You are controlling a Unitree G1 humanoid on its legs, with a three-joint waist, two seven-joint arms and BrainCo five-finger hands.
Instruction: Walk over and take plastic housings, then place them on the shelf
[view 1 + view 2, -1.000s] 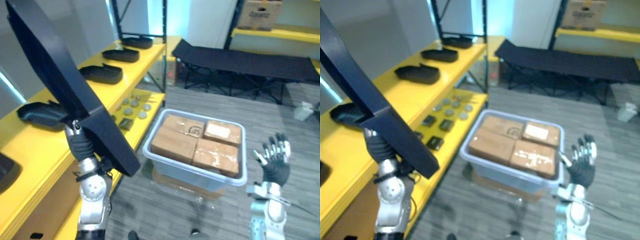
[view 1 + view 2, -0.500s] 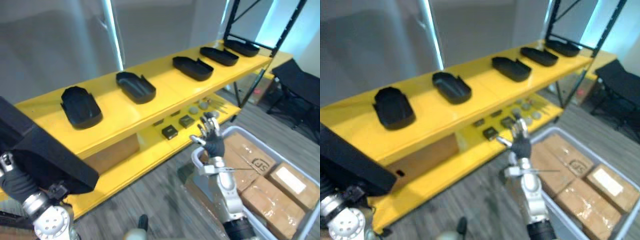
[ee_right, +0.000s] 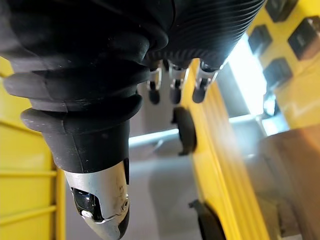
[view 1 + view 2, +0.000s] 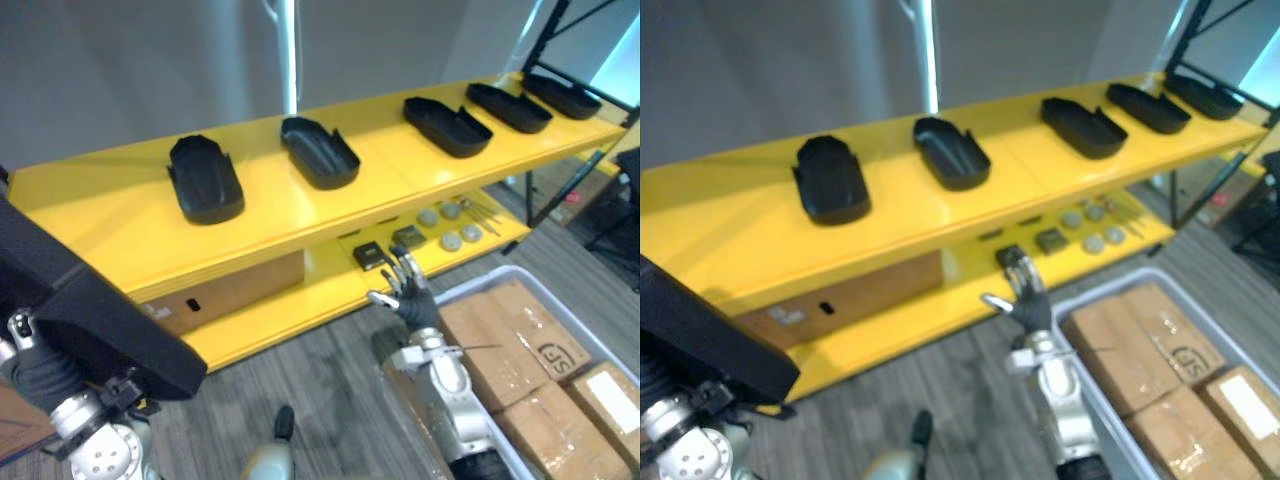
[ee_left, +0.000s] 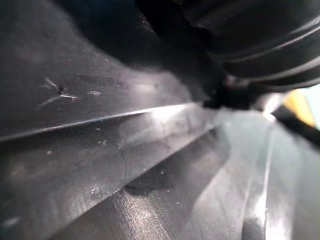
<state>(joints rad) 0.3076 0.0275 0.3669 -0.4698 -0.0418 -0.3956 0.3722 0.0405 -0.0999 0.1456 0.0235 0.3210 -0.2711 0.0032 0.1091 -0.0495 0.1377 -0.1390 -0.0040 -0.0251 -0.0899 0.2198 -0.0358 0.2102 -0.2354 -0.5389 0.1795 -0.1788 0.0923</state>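
One long black housing, tilted, at left hand, fingers: cannot tell; right hand fingers splayed, released.

Place: a storeroom or workshop, like a small warehouse.
Shelf: a long yellow shelf with a black metal post near its far end.
On top: black plastic housings lie in a row, well apart.
Lower shelf: small round parts and little black squares lie out in the open.
Under the top board: a brown cardboard box.
Bin: a grey bin on the floor, packed with taped cardboard boxes.
Floor: grey planks, like a work room.
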